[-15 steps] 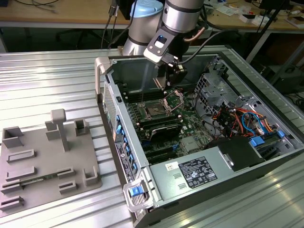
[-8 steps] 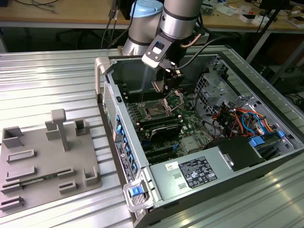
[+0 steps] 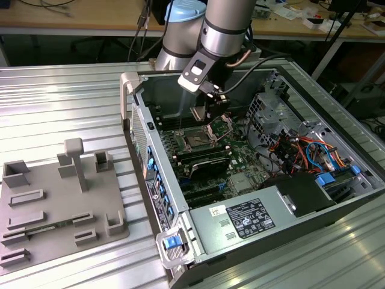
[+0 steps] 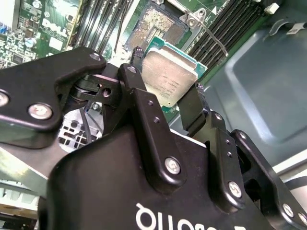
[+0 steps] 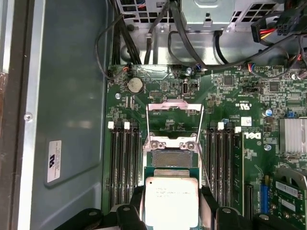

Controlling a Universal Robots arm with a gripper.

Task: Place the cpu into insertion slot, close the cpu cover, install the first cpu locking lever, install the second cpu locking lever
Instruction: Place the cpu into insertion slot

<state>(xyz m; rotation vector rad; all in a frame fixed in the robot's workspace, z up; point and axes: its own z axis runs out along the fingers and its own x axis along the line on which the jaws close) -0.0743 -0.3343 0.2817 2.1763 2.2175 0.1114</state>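
- The cpu [image 4: 169,79] hangs in the air with its silver face toward the wrist cameras. It is just above the insertion slot [image 5: 171,159] and not yet seated in it. In the first wrist view it hides the near edge of the slot.
- The gripper [image 4: 168,72] is clenched on the cpu. Its two black fingers [image 4: 144,100] press on two opposite edges, so the flat underside is free to meet the contacts (a grip on the faces would block this, I think).
- The insertion slot lies open, and its dull gold contact field is bare inside the silver rim.
- The cpu cover [image 5: 175,102] stands swung up on its hinge at the side of the slot away from the chip. In my judgement this leaves the way down clear.
- A thin wire locking lever [image 4: 214,37] rises unhooked beside the socket, which is probably why the cover can stand open.
- Long black memory slots [image 5: 124,163] run on both sides of the socket, on the green motherboard [image 5: 230,96].
- In the exterior view the arm reaches down into the open computer case [image 3: 153,198]. A grey fixture tray [image 3: 54,217] lies on the ribbed metal table [image 3: 60,102], at the exterior view's left, well apart from the work.
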